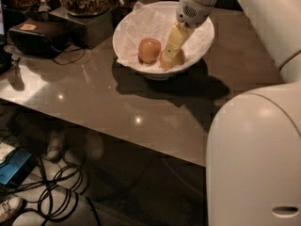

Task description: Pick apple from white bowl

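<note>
The white bowl (200,48), lined with crumpled white paper, stands on the table at the top middle. Two apples lie in it. The darker, redder apple (148,50) is on the left. The paler apple (180,57) is to its right, partly hidden. My gripper (170,58) reaches down into the bowl from the upper right and sits right on the paler apple, covering its middle.
The brown glossy table (117,102) has its front edge running diagonally across the lower half. A black box with a cable (40,36) and dark containers (84,4) stand at the back left. My white arm (254,159) fills the right side. Cables and a shoe lie on the floor (28,192).
</note>
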Available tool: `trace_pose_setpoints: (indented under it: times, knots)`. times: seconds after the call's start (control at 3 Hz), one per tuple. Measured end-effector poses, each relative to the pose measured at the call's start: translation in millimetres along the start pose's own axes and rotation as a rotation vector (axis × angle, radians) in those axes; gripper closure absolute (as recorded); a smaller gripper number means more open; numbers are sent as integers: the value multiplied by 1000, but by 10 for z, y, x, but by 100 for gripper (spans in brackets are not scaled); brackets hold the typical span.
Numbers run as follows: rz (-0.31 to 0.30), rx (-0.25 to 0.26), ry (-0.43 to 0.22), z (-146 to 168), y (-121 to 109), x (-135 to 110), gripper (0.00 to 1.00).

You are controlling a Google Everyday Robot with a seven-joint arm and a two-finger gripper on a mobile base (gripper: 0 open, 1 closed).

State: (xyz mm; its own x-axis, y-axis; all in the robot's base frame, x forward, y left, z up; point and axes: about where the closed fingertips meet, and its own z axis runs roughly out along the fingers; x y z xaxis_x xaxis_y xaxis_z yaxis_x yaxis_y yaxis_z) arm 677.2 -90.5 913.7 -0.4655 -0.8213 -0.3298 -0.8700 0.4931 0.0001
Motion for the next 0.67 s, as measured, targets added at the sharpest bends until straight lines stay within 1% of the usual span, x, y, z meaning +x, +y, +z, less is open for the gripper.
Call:
trace_pose_setpoints:
  times: [0.67]
  knots:
    - [19, -20, 26, 159, -26, 44, 27]
